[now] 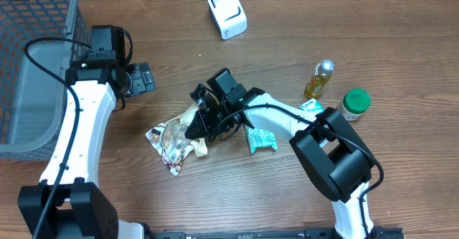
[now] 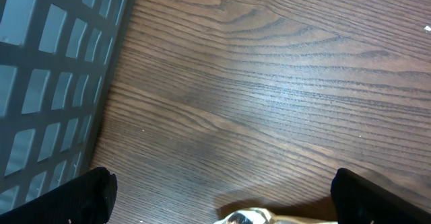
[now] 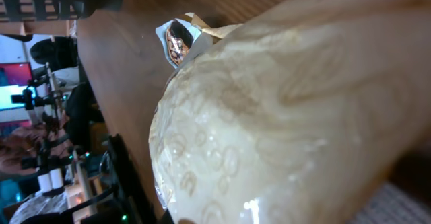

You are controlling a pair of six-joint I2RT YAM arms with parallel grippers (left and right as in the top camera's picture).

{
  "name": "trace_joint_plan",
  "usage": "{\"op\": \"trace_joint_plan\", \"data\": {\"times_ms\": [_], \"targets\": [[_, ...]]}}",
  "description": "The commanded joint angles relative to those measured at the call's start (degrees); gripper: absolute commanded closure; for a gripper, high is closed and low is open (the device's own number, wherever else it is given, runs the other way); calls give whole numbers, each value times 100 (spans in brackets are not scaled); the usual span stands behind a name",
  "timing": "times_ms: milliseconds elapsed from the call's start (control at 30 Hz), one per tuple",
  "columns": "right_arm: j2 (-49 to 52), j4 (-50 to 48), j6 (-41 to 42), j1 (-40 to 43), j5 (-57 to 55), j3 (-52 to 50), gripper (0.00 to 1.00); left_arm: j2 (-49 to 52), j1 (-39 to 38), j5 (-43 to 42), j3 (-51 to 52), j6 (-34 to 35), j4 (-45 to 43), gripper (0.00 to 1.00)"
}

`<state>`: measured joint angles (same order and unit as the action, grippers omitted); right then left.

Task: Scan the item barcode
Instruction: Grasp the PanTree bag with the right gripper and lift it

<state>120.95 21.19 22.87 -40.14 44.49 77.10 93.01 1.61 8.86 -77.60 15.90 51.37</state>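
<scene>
Cream crinkly plastic pouch [image 1: 172, 142], right fingers [image 1: 197, 124] clamping it.
Turning its barcode toward the white boxy scanner [image 1: 227, 13] matters; left fingers [image 2: 87, 196] gaping empty.

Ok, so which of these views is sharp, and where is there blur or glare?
Overhead: sharp and evenly lit, with only soft shadows on the table. Left wrist: the wood grain is crisp, while the fingers at the bottom corners are dark and soft. Right wrist: the bag fills the frame too close, so it is blurred, with glossy highlights low down.
</scene>
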Motion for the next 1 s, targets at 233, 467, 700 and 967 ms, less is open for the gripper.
{"op": "trace_joint_plan", "data": {"times_ms": [233,467,700,967], "targets": [[-675,393,-212,501,619,155,96,46,-7,70,-22,-50,-4,0],[-1027,1176,-852,640,616,153,96,46,-7,70,-22,-50,-4,0],[-1027,1388,-1104,640,619,153,96,46,-7,70,-22,-50,-4,1],[-1027,1388,-1102,640,619,153,96,46,-7,68,-22,-50,-2,0]]}}
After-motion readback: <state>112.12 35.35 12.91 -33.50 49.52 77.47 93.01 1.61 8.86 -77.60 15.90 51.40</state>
